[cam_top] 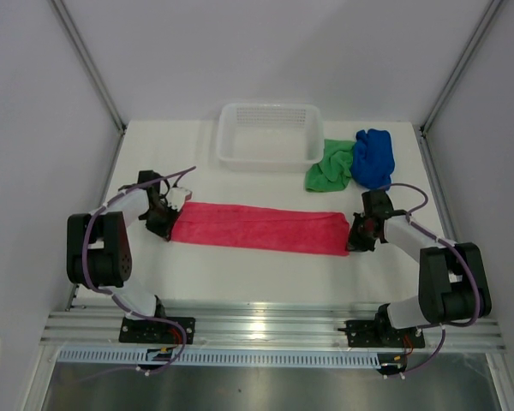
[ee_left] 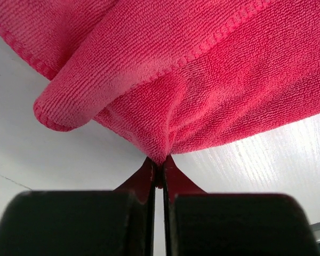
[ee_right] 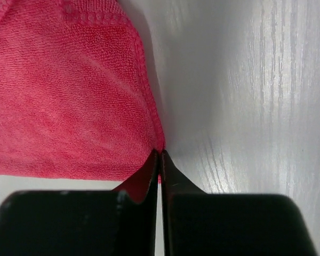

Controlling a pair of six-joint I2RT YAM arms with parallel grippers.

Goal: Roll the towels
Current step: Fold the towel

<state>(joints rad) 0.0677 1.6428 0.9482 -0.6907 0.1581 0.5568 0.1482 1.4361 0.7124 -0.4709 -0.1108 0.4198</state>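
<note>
Pink towel [cam_top: 259, 228]: folded into a long strip, flat across the middle of the table [cam_top: 240, 278]. Left gripper [ee_left: 159, 166]: jaws pinched together on the strip's left end, cloth bunched at the tips. Right gripper [ee_right: 159, 158]: pinched on the right corner. Green towel [cam_top: 328, 167] and blue towel [cam_top: 374, 157]: crumpled, touching, back right, just beside the white basket [cam_top: 270, 159].

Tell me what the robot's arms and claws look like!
The left arm and right arm match: chunky black joints, white tube-shaped links, and thin purple cables looping alongside. The left claw and right claw each have two black fingers, blocky at the back and narrowing to thin pointed tips.
</note>
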